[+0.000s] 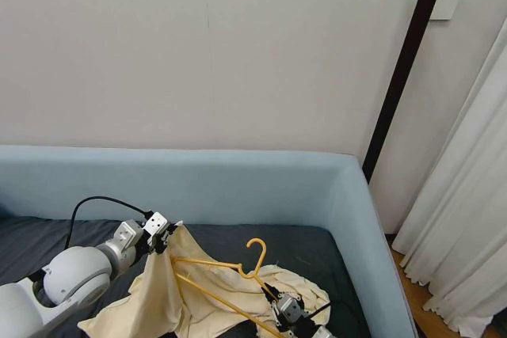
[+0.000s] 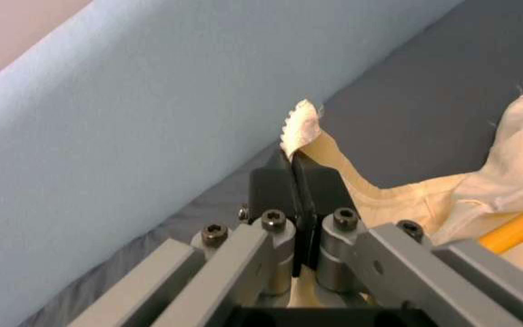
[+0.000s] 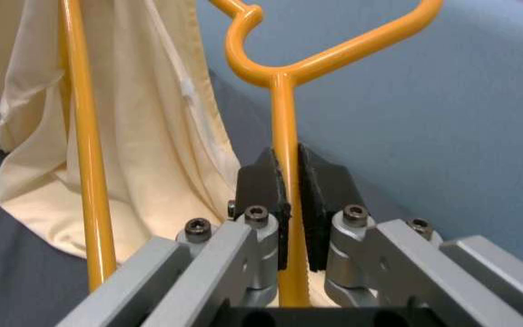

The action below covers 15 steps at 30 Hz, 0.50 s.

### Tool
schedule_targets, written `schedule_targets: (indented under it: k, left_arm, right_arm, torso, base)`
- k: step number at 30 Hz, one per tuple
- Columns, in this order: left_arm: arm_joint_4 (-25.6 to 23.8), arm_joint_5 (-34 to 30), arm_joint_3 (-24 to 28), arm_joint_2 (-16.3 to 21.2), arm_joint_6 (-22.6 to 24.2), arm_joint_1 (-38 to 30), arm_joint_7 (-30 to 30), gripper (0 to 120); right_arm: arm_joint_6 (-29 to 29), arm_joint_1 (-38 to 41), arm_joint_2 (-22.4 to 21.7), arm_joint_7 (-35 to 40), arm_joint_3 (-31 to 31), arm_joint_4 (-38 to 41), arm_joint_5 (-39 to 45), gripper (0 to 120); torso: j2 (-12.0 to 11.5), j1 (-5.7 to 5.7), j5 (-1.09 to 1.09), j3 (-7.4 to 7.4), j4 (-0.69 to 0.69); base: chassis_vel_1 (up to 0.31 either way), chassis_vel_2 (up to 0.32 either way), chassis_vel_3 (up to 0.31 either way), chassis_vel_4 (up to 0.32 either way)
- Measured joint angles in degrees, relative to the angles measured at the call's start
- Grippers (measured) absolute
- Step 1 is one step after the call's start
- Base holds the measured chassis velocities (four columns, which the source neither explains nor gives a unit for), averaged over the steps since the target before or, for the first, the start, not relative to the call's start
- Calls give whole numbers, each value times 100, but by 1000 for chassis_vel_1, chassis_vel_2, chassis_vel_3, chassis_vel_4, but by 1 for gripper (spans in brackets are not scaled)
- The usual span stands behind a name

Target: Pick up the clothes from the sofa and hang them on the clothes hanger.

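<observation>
Holding the cloth (image 1: 158,294) by a corner clenched in the left pincer (image 1: 164,237) above the sofa seat (image 1: 317,243), pull it taut along the hanger (image 3: 283,116) arm while the right pincer (image 1: 276,298), clamped on the hanger's right arm, steadies it; cloth heaped on the seat may snag, and the rack pole (image 1: 398,77) stands well apart, right.

your head camera looks down on the pale blue sofa (image 1: 238,184); wrist cameras sit close behind the left hand (image 2: 294,162) and right hand (image 3: 290,170); all share the cream cloth garment (image 1: 154,294) and yellow hanger (image 3: 282,102).

Cloth (image 1: 158,302) on sofa (image 1: 238,187), hanger (image 1: 207,263) atop, ctr
</observation>
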Motion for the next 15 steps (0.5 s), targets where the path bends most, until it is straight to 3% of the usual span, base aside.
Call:
schedule_targets:
  k: [15]
  left_arm:
    - [-353, -70, 198, -56, 155, -10, -23, 0]
  right_arm:
    - [-56, 186, 135, 57, -116, -27, 38, 4]
  torso:
    - [0, 0, 0, 0, 1]
  base:
    - [0, 0, 0, 0]
